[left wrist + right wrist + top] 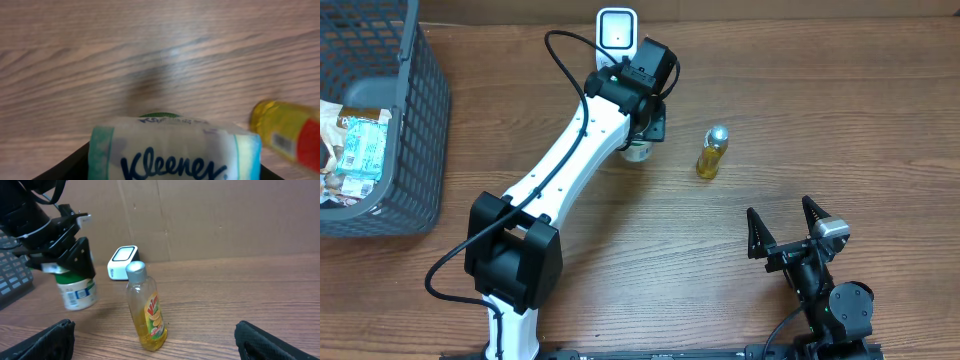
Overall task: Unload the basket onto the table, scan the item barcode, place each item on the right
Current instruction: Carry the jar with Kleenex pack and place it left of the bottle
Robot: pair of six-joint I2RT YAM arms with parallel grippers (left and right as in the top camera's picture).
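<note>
One Kleenex pack (175, 152) is clamped in the left gripper (67, 264), off the table, just short of the scanner (617, 30), which lies farther out. I see the pack's long axis crossing the jaws. Right gripper (785, 228) is spread wide, empty and well apart. Left wrist shows only the logo; right wrist shows a print panel, possibly the barcode.
</note>
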